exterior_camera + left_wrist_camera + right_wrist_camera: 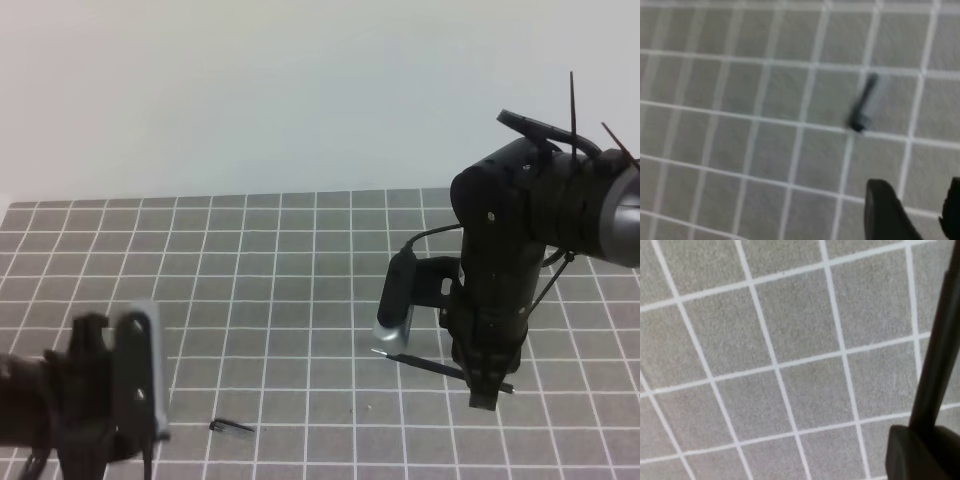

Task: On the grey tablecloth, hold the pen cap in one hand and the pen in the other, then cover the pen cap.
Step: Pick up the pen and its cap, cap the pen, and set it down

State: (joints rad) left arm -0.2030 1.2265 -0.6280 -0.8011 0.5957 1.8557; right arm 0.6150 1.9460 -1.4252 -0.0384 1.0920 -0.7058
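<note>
1. Grey tablecloth gridded in white, carrying the pen cap flat and loose toward 6 o'clock of the high view, untouched and well apart from the pen.
2. Black pen clamped in the right gripper at roughly 4 o'clock, near-level just above the cloth, silvery tip pointing toward 9 o'clock, most of its length sticking out unsupported.
3. Left gripper with jaws apart and nothing between them — two dark fingertips at 5 o'clock of the left wrist view, the cap lying up at 11 o'clock from them, near but not touching.
4. Risks, judged from this layout:
   - Tiny, slim cap flat on cloth — easy to nudge, roll or flick away if a fingertip lands on it rather than astride it.
   - Cap axis slanted in the left wrist view; possibly pinched askew unless the jaws line up across it, leaving the open end pointing badly for mating.
   - Thin curved clip liable to catch a pad and twist the cap in the grip.
   - Long overhang of pen beyond the right jaws — likely to pivot or slip under any sideways push during capping.
   - Blurred left wrist view, so exact clearance hard to tell.
</note>
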